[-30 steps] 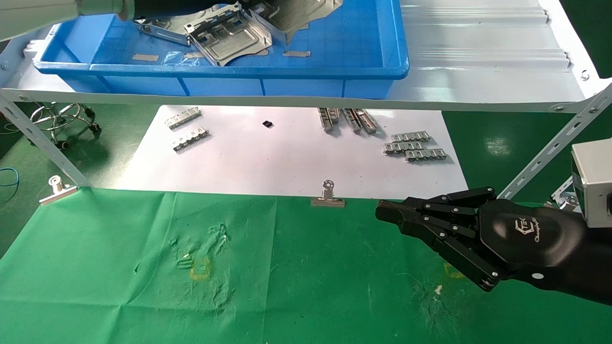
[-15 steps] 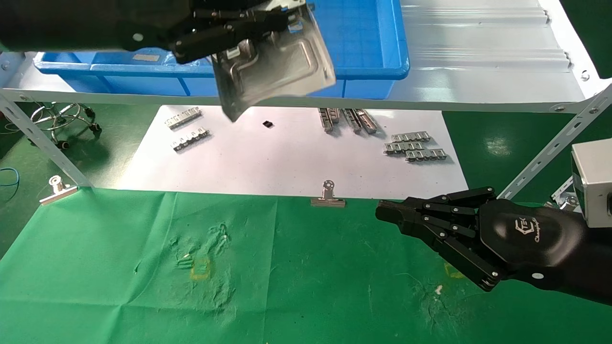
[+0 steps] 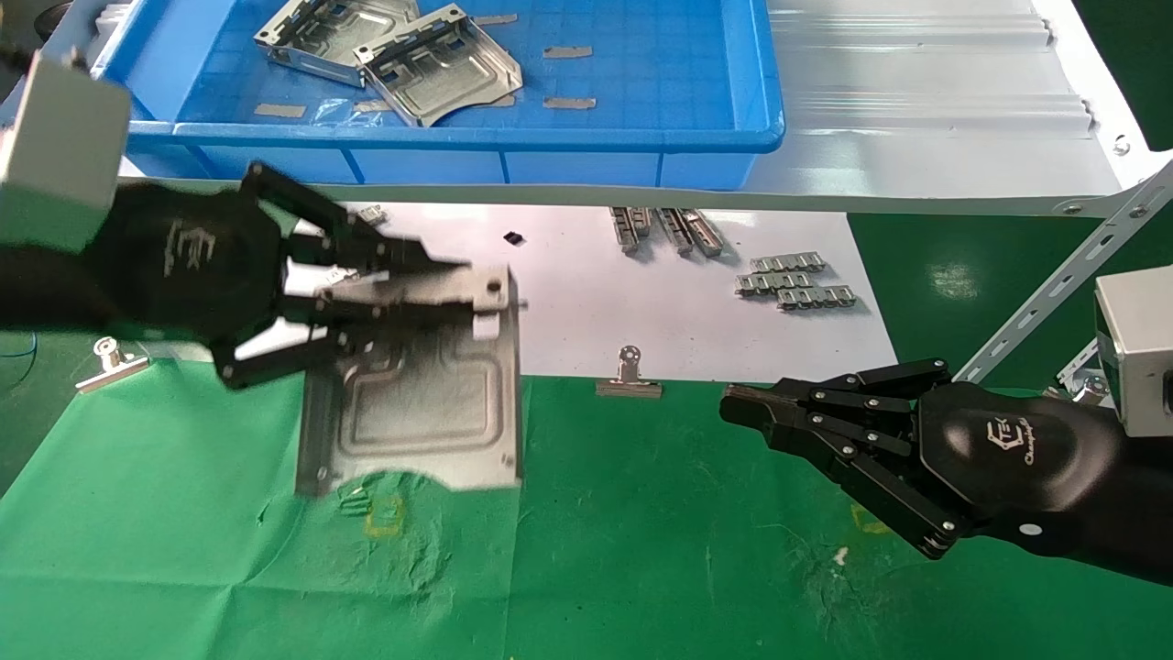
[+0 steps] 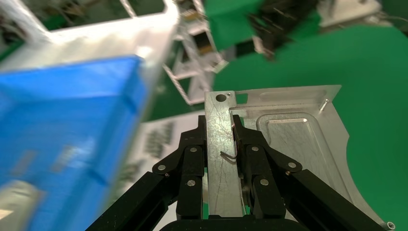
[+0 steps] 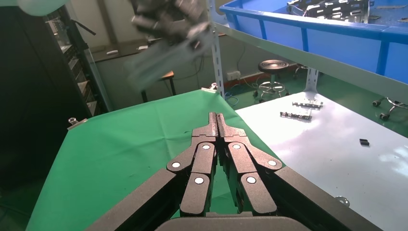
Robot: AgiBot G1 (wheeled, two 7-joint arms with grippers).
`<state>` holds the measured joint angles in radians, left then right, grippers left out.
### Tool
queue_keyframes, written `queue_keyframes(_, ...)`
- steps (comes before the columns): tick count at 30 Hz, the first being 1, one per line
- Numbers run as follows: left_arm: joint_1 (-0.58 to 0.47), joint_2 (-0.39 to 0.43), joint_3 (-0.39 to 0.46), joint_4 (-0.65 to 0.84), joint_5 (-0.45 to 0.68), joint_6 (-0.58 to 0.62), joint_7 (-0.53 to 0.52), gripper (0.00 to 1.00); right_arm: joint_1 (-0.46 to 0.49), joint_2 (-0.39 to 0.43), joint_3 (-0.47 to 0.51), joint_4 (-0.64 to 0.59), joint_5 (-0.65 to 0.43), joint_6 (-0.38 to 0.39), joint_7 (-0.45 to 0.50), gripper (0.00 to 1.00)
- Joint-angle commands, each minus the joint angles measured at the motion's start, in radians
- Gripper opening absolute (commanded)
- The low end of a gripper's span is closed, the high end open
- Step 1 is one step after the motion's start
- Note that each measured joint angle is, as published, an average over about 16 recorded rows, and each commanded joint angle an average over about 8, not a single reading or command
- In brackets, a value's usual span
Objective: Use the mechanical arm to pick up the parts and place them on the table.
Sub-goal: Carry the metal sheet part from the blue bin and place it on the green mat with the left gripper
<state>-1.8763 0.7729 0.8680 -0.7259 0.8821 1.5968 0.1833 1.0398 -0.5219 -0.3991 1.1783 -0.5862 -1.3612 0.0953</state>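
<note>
My left gripper [image 3: 458,286] is shut on the folded rim of a silver sheet-metal part [image 3: 412,403] and holds it hanging above the green table [image 3: 641,550], over its yellow mark [image 3: 385,518]. In the left wrist view the gripper [image 4: 219,126] clamps the part's rim [image 4: 222,163]. Two more parts [image 3: 431,64] lie in the blue bin [image 3: 641,137] on the shelf. My right gripper [image 3: 738,403] is shut and empty, parked well above the table's right side; it also shows in the right wrist view [image 5: 216,118].
A pale grey shelf [image 3: 916,110] carries the bin, with slanted legs [image 3: 1054,284] at both sides. A white sheet [image 3: 568,312] behind the cloth holds small ridged strips [image 3: 793,280]. Binder clips [image 3: 629,376] pin the cloth's far edge.
My left gripper has lifted one part out of the blue bin, carried it toward me and down, and now holds it over the green cloth. The right arm has not moved.
</note>
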Motion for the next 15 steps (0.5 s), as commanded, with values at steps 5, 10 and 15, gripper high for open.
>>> queue_keyframes(5, 0.067, -0.089, 0.110, -0.102, -0.002, -0.022, 0.023, 0.00, 0.000, 0.000, 0.000, 0.000, 0.000, 0.000, 0.000, 0.00)
queue_keyframes(10, 0.116, -0.099, 0.162, -0.096, 0.080, -0.085, 0.073, 0.00, 0.000, 0.000, 0.000, 0.000, 0.000, 0.000, 0.000, 0.00)
queue_keyframes(15, 0.180, -0.083, 0.190, -0.089, 0.147, -0.184, 0.128, 0.00, 0.000, 0.000, 0.000, 0.000, 0.000, 0.000, 0.000, 0.00)
